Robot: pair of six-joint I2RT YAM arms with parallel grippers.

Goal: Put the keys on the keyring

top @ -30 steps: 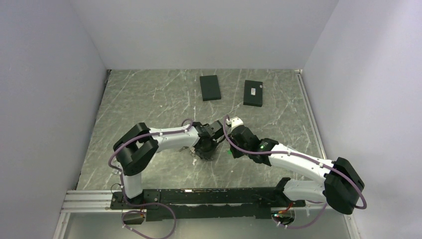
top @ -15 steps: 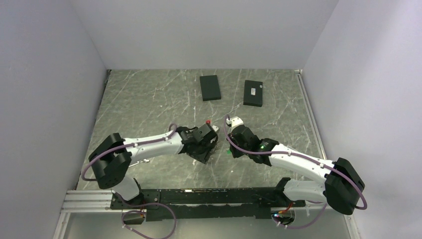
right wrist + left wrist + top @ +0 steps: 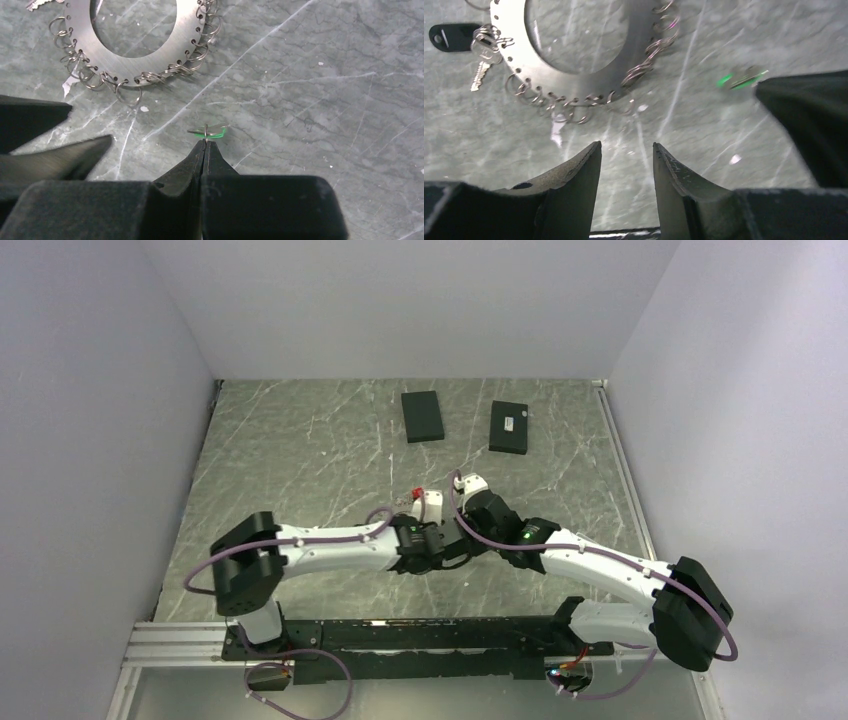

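- At the far left of the left wrist view, a key with a black fob (image 3: 454, 36) is hanging on the keyring (image 3: 589, 82). The ring is lying flat on the surface (image 3: 704, 165) just beyond both tools. Its far edge is running out of both wrist views, so I am not counting the keys.
- Near the middle, the left tool (image 3: 626, 146) is hovering with a narrow gap and nothing in it. Dropping lower, it could be snagging the loose wire loops (image 3: 569, 107) and dragging the ring.
- Just right of it, the green tag (image 3: 210, 131) is blurring in the left wrist view, and I cannot tell whether it is carrying a key.
- At the right, the right tool (image 3: 205, 142) is pinching that tag's thin loop, tips fully together. So slight a hold could be slipping or twisting, and the tools are sitting close enough to be risking a collision.
- From above, the left arm (image 3: 330, 545) is crossing the middle, and I am not making out the ring there.
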